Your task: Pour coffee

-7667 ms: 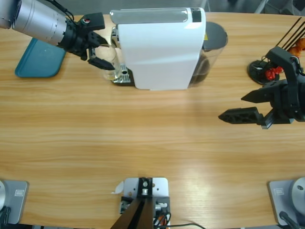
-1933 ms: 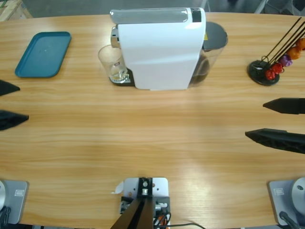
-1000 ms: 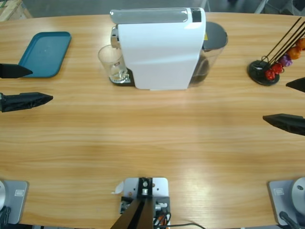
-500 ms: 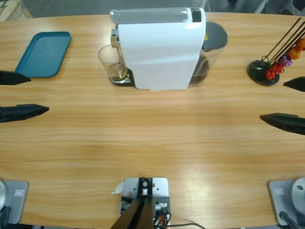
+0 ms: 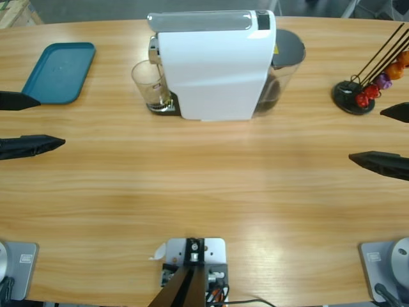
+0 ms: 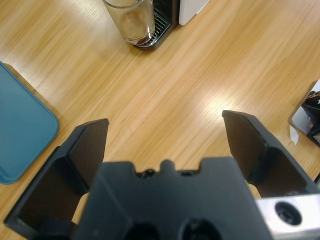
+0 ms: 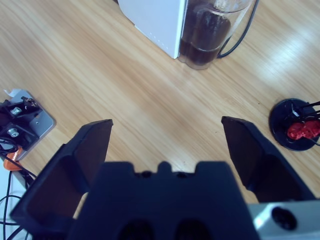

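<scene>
A clear glass (image 5: 151, 86) stands on the drip tray under the spout of the white coffee machine (image 5: 214, 67). A shallow brown layer of coffee (image 6: 136, 24) lies in its bottom. My left gripper (image 5: 51, 121) hovers open at the table's left edge, well away from the glass, with nothing between its jaws; the left wrist view looks past it (image 6: 165, 122) toward the glass (image 6: 131, 20). Over at the right edge my right gripper (image 5: 366, 134) is open and empty too, facing the machine's rear water tank (image 7: 207, 35) in the right wrist view (image 7: 166, 123).
A teal tray (image 5: 57, 71) lies at the back left, close to my left gripper. A black capsule stand (image 5: 355, 97) with red, orange and purple capsules sits at the back right, near my right gripper. Bare wood stretches in front of the machine.
Earlier my left gripper held the glass at the machine; both arms have since drawn back to the table's edges. Brown liquid has appeared in the glass over the last second.
</scene>
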`<move>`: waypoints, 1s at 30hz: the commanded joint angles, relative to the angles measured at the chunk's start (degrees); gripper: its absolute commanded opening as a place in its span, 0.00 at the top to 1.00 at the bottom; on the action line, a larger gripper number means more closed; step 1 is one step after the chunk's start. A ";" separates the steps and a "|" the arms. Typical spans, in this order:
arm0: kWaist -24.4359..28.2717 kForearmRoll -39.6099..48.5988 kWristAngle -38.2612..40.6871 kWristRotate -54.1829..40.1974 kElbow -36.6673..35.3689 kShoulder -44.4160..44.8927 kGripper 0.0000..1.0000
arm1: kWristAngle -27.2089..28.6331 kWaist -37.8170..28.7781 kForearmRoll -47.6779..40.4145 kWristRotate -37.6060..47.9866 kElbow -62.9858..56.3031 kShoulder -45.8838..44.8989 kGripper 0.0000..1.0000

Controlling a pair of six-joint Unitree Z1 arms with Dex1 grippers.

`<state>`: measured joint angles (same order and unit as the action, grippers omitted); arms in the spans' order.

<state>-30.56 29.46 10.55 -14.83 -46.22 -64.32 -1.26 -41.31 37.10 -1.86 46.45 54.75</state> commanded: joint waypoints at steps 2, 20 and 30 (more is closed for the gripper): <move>0.42 -0.93 1.81 -0.64 0.29 -0.53 0.01 | 0.91 -0.53 0.16 -0.61 -0.11 1.04 0.00; 4.70 2.18 4.62 -7.29 -2.19 -1.02 0.00 | 1.70 -0.53 0.09 -1.40 -0.13 1.36 0.02; 8.29 1.80 4.48 -3.00 -4.49 -0.54 0.00 | 1.70 -0.53 0.08 -1.40 -0.13 1.27 0.02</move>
<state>-25.76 30.73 15.70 -19.72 -49.92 -64.47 -0.15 -41.31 37.10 -2.59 46.46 55.10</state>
